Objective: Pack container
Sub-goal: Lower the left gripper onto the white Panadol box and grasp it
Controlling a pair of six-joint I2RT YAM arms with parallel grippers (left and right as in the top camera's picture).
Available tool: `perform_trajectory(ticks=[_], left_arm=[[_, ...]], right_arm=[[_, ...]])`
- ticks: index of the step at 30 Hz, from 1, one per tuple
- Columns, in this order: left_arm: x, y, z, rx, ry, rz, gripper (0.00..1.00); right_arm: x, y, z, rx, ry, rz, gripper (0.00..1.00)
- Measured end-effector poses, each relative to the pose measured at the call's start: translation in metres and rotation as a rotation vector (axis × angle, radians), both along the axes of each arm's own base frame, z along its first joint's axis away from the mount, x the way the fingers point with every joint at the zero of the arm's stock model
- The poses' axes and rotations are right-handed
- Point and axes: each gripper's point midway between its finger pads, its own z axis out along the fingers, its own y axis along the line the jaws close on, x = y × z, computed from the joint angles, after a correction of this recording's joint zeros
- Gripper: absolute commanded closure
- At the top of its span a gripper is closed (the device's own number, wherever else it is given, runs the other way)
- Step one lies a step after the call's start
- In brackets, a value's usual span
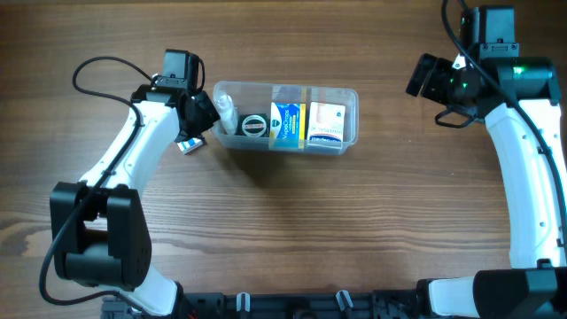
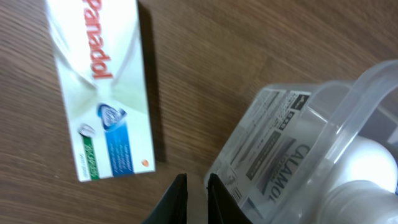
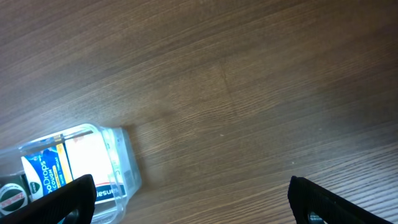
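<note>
The container [image 1: 354, 115] is a clear plastic tub in the middle of the table. It holds a white bottle [image 1: 227, 112], a round tin [image 1: 256, 125], a blue box [image 1: 285, 123] and a white and orange box [image 1: 325, 123]. My left gripper [image 1: 205, 122] is shut and empty, low at the tub's left end. In the left wrist view its fingers [image 2: 197, 190] sit between the container [image 2: 367, 81] and a white Panadol box [image 2: 102, 87] lying on the table. My right gripper [image 1: 418, 76] is wide open and empty, apart from the tub at its left. In the right wrist view [image 3: 193, 199] the container [image 3: 121, 155] shows at lower left.
The Panadol box [image 1: 188, 144] lies on the wooden table just left of the tub, below my left gripper. A black cable [image 1: 97, 66] loops at the far left. Bare table shows in front of the tub and between it and my right arm.
</note>
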Motion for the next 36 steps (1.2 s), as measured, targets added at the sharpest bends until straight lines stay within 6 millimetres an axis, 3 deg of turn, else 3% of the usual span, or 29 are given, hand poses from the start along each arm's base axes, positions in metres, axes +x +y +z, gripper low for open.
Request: perform_trajectory(ticks=[5,9,10,15,19,28,36], left_arm=[[-0.003,-0.008,0.000,-0.047,0.013,-0.015,0.83],[-0.001,0.002,0.000,-0.063,0.014,0.016,0.78],[0.000,0.008,0.000,-0.063,0.014,0.033,0.73],[0.002,0.045,0.000,-0.038,0.010,0.135,0.34],[0.003,0.055,0.000,-0.022,0.007,0.158,0.19],[0.007,0.062,-0.001,0.024,-0.012,0.165,0.11],[0.011,0.064,-0.041,0.040,0.053,0.164,0.12]], right_arm=[[0.000,0.000,0.000,0.000,0.000,0.000,0.00],[0.000,0.000,0.000,0.000,0.000,0.000,0.00],[0.000,0.000,0.000,0.000,0.000,0.000,0.00],[0.000,0.000,0.000,0.000,0.000,0.000,0.00],[0.000,0.000,0.000,0.000,0.000,0.000,0.00],[0.000,0.000,0.000,0.000,0.000,0.000,0.00],[0.000,0.000,0.000,0.000,0.000,0.000,0.00]])
